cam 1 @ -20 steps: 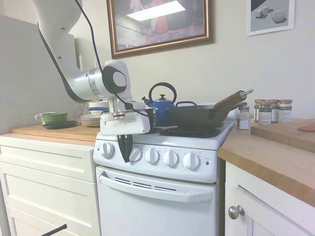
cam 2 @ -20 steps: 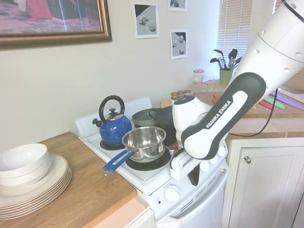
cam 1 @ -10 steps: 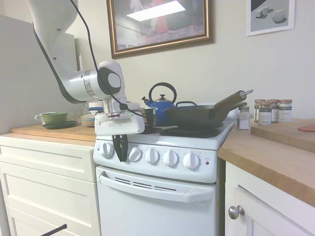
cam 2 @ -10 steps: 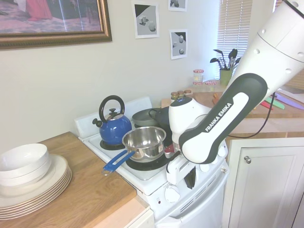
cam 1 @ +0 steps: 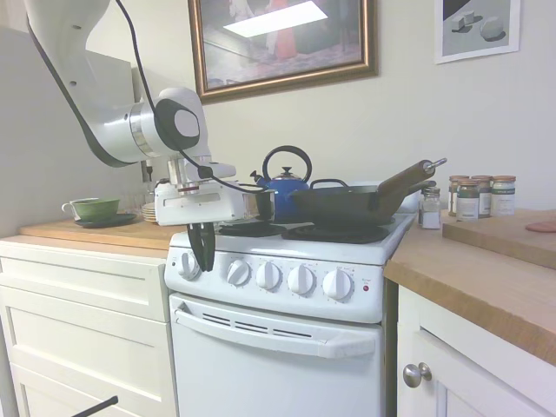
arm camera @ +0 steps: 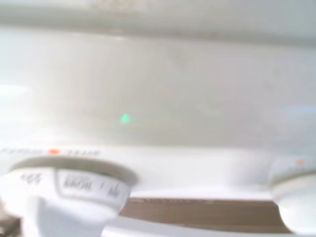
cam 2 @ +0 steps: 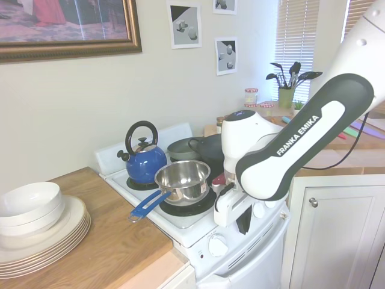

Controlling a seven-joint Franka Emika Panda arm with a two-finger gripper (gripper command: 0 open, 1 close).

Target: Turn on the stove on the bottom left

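The gripper [cam 1: 201, 257] is hanging fingers-down beside the stove's [cam 1: 287, 334] leftmost knob [cam 1: 188, 265], probably lining up to turn it; jaws look nearly closed, holding nothing.

White Franka arm with dark gripper fingers.
Glossy white rounded shells are seen, with a black joint cap and a silver ring band. "FRANKA EMIKA" is printed white on a dark grey link. A black cable is routed along the arm to the gripper [cam 1: 201, 248].

Knob [arm camera: 69, 190] lettering blurred — edge-cropped, unreadable.
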